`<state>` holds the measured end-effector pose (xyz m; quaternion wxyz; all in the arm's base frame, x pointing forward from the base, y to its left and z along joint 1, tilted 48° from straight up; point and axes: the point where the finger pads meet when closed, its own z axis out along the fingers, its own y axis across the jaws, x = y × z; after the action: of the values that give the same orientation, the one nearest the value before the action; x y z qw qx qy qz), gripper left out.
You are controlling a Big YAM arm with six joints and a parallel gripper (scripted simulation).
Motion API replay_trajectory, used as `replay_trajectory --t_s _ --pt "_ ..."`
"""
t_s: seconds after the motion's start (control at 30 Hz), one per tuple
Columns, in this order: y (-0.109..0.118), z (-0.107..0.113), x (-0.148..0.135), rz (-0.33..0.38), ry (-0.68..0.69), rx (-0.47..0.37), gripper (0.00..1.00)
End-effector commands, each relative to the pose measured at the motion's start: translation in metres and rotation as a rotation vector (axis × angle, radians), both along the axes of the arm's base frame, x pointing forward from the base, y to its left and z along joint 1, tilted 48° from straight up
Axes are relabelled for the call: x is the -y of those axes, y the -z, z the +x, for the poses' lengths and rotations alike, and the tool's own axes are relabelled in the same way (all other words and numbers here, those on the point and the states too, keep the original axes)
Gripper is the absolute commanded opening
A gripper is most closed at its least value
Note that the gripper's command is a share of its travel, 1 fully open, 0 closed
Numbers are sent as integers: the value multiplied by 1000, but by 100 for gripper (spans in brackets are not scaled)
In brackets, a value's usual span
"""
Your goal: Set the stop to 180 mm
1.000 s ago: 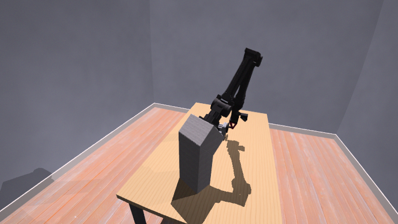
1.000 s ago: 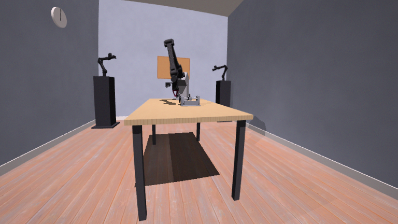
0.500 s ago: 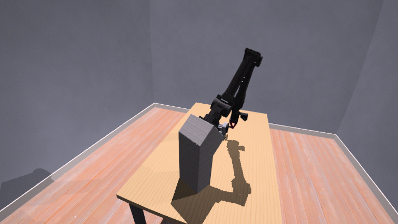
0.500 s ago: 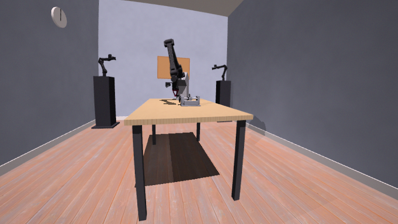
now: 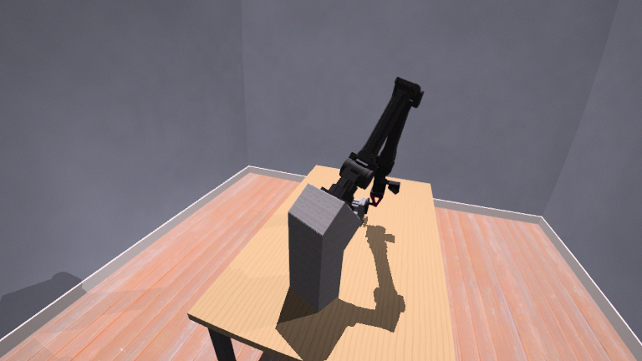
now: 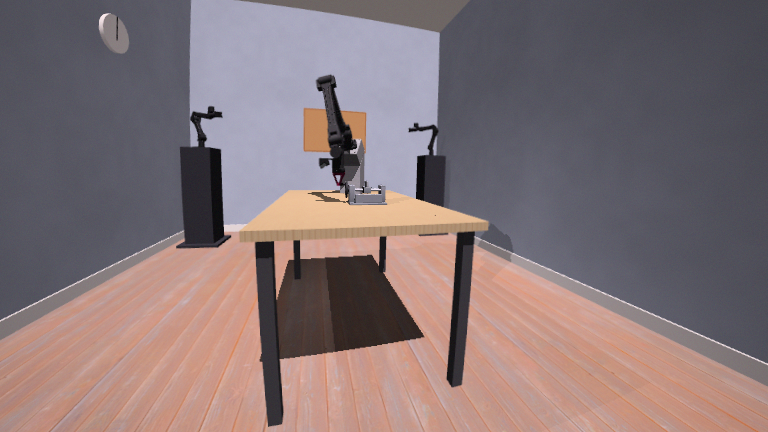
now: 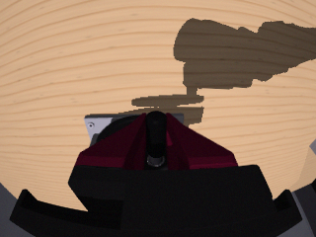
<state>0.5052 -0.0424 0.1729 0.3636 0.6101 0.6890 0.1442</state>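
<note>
Claw (image 7: 156, 141), black body with dark red fingers, is clamped on the small dark handwheel knob (image 7: 156, 133). In the wrist view the knob sits squarely between the two red pads, with a bit of the pale grey metal stop fixture (image 7: 99, 125) showing just behind it.

Location: the fixture (image 6: 367, 194) sits on the light wooden surface (image 6: 317, 218), towards its far end, right beside the tall grey slant-topped block (image 5: 314, 252). In the top view that block hides most of the fixture; only a sliver shows next to the claw (image 5: 374, 200). The handwheel is on the end of the fixture facing the arm.

Handling, my read:
- rigid metal part, no give, so the grip won't deform it
- small, smooth and round, so it's likely to slip under torque if the grip is off-centre
- the fixture looks light; whether it's fastened down I can't tell, so pushing sideways could shift it
- best hold is across the knob's diameter, fingers square to the axis, as now, carrying it in a circle about the handwheel's own axis

Can't read any scale, so I can't tell how close the stop is to 180 mm. Release is not yet done.
</note>
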Motion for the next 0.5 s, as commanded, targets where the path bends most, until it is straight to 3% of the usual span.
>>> replay_trajectory --t_s 0.0,0.47 --pt "-51 7 -15 6 -19 92 6" --pt "-63 13 -18 7 -19 94 6"
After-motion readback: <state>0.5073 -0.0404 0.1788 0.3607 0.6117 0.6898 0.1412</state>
